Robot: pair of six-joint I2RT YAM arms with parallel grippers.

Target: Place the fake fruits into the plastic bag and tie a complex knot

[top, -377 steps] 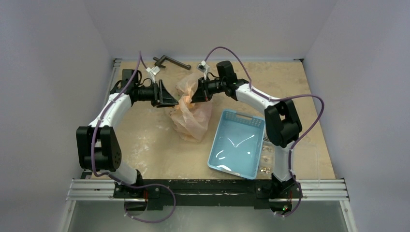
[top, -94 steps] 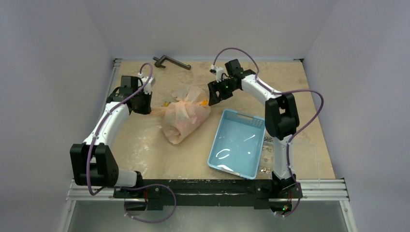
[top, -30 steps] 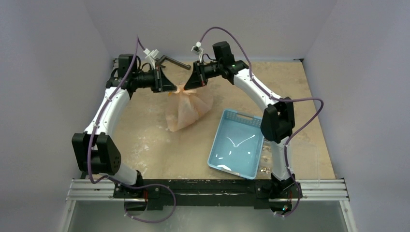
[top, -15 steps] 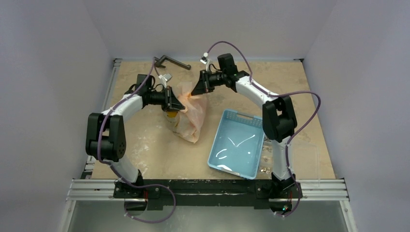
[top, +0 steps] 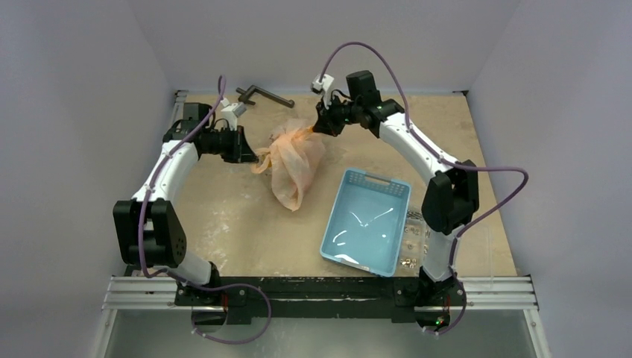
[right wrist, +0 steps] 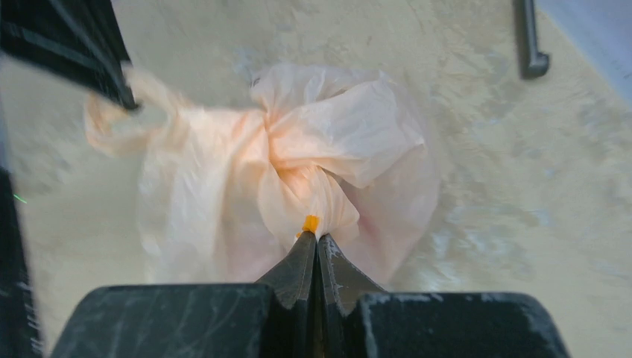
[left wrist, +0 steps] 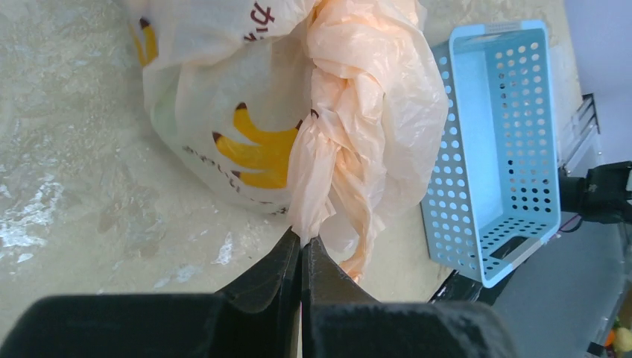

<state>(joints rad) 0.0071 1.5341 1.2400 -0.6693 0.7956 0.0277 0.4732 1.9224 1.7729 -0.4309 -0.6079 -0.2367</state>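
Observation:
The plastic bag [top: 294, 162] hangs bunched in the middle of the table, pale orange with yellow banana marks [left wrist: 250, 149], its top twisted into a knotted wad [right wrist: 313, 149]. My left gripper [top: 252, 156] is shut on a twisted strand of the bag [left wrist: 313, 201] at its left side. My right gripper [top: 319, 124] is shut on the bag's upper right strand [right wrist: 313, 216], where a small orange tip [right wrist: 309, 222] shows at the fingertips. The two grippers pull the bag from opposite sides. The fake fruits are hidden inside the bag.
A light-blue perforated basket [top: 367, 221] stands empty to the right of the bag, also in the left wrist view [left wrist: 495, 142]. A dark metal handle [top: 262, 95] lies at the back of the table. Small bits of hardware [top: 411, 233] lie by the right arm's base.
Over the last second both grippers dropped with the bag, then drew apart: the left gripper went back to the left, the right one up and right, and the bag stretched between them.

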